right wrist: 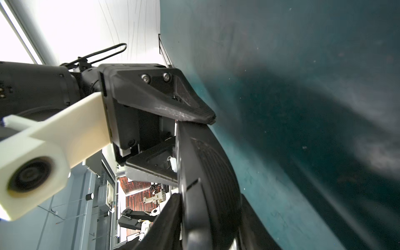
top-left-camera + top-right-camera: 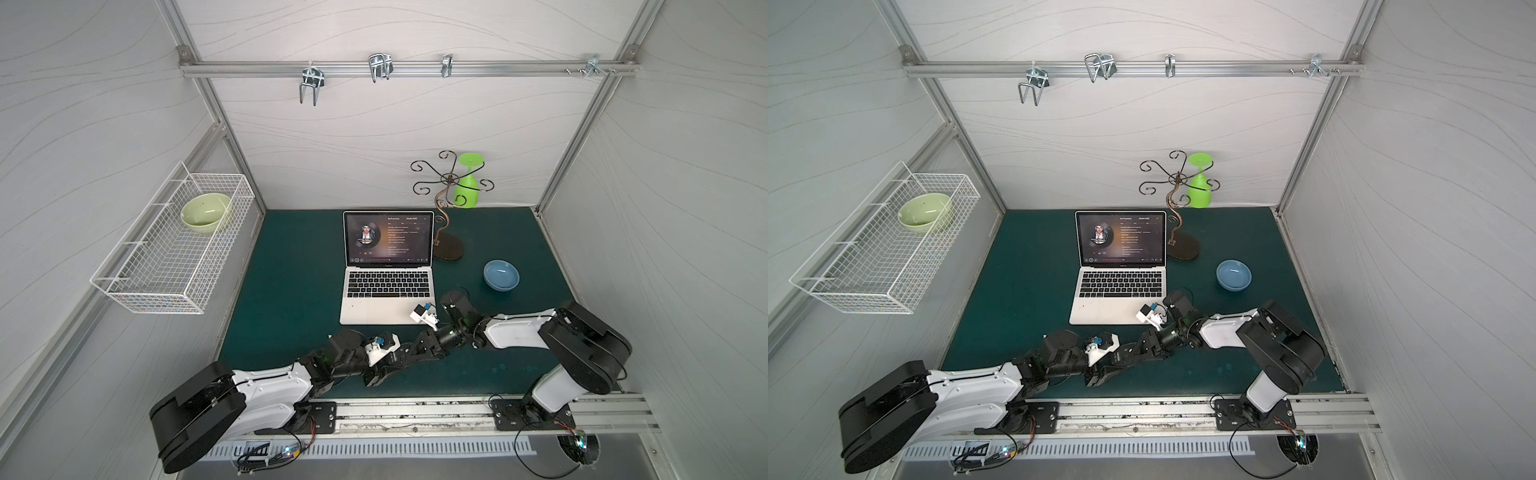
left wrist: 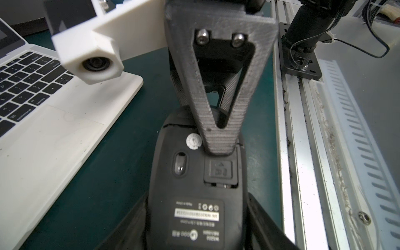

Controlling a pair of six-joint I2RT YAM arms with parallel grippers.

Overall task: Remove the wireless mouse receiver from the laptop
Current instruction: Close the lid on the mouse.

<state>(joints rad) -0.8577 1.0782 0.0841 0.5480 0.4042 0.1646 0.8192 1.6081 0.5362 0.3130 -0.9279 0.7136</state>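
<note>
Two arms meet just in front of the laptop (image 2: 388, 276) in both top views. The left arm (image 2: 270, 382) reaches in from the laptop's front left. The right arm (image 2: 515, 330) comes from its front right, with its wrist hanging over the laptop's right front corner. The laptop stands open mid-worktop (image 2: 291, 270). The receiver cannot be made out, and the right arm partly hides the laptop's right edge, where it might sit.

In the left wrist view, a black mouse (image 3: 194, 194) lies underside up just off the laptop's front corner. The left jaws hold it by its sides at a middling spread. One right jaw lies flat on that underside beside a small hatch (image 3: 220, 170), and the other shows behind the mouse. The stretch of laptop edge seen here carries no stub.

In the right wrist view, the mouse shows edge-on. The right jaws are closed narrowly on its flat and domed faces, and the left jaws span its end. The laptop is not in this view.

Judged from this, both arms are busy with the mouse and the receiver is not in hand. With two grips on one thing, pulls in different directions could twist it loose and drop it onto the laptop. The right wrist could also nudge the laptop and shift the stub. A stub that small would likely slip from jaws that close off-centre.
</note>
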